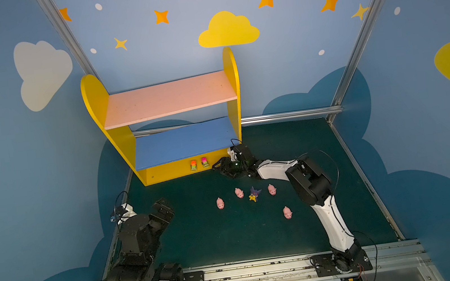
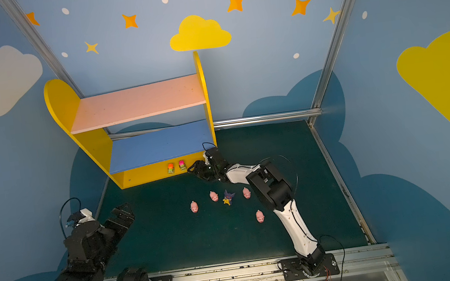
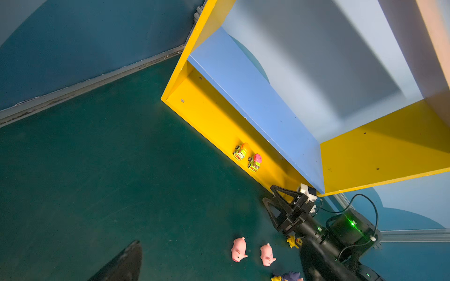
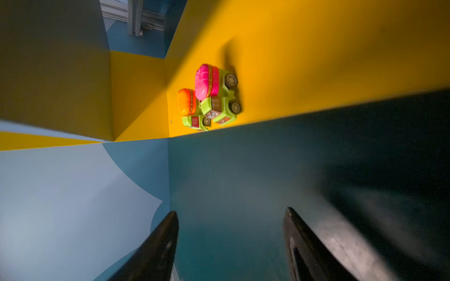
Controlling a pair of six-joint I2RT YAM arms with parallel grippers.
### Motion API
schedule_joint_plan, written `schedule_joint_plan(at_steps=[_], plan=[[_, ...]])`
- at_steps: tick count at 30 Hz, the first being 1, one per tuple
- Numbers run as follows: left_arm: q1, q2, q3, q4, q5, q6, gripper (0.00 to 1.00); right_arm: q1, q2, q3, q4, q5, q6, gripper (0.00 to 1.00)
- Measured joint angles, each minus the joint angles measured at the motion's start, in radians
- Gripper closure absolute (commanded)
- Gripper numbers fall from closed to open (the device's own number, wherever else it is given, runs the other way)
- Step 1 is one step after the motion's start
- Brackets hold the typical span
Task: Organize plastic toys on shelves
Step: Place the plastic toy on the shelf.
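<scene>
The shelves [image 1: 168,99] stand at the back left, with a pink upper board, a blue lower board and a yellow base. Two green cars sit side by side on the base, one orange-topped [image 1: 193,165] and one pink-topped [image 1: 204,162] [image 4: 214,95]. My right gripper [image 1: 217,164] [image 4: 231,219] is open and empty, low at the base's edge just right of the pink-topped car. Several pink pigs [image 1: 220,203] [image 1: 287,212] and a yellow figure with a purple head [image 1: 254,194] lie on the green floor. My left gripper [image 1: 165,209] hangs open and empty at the left.
The right arm [image 1: 309,183] reaches over the floor beside the pigs. In the left wrist view a small yellow toy [image 3: 292,241] peeks out from under that arm. Blue walls and metal posts [image 1: 353,50] enclose the floor; a rail [image 1: 264,271] runs along the front.
</scene>
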Motion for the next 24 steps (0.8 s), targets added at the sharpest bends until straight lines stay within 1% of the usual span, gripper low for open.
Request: schedule_joint_plan(at_steps=[4, 7, 10, 13, 17, 20, 24], plan=[[0.000, -0.007, 0.000, -0.011, 0.014, 0.008, 0.00, 0.034, -0.081, -0.036, 0.035, -0.010, -0.042, 0.33], [0.000, -0.009, -0.006, -0.016, 0.036, 0.011, 0.00, 0.061, -0.167, -0.062, 0.045, -0.018, -0.083, 0.33], [0.000, -0.026, -0.043, -0.017, 0.060, 0.011, 0.00, 0.089, -0.273, -0.108, 0.024, -0.015, -0.150, 0.32], [0.000, -0.047, -0.087, -0.020, 0.085, 0.010, 0.00, 0.126, -0.396, -0.200, -0.002, 0.014, -0.235, 0.32], [0.000, -0.058, -0.124, -0.011, 0.129, 0.006, 0.00, 0.189, -0.576, -0.377, -0.071, 0.113, -0.342, 0.32], [-0.001, -0.051, -0.155, 0.011, 0.169, -0.004, 0.00, 0.241, -0.722, -0.504, -0.167, 0.207, -0.402, 0.32], [-0.012, -0.039, -0.216, 0.057, 0.204, -0.027, 0.00, 0.290, -0.934, -0.600, -0.333, 0.350, -0.465, 0.29]])
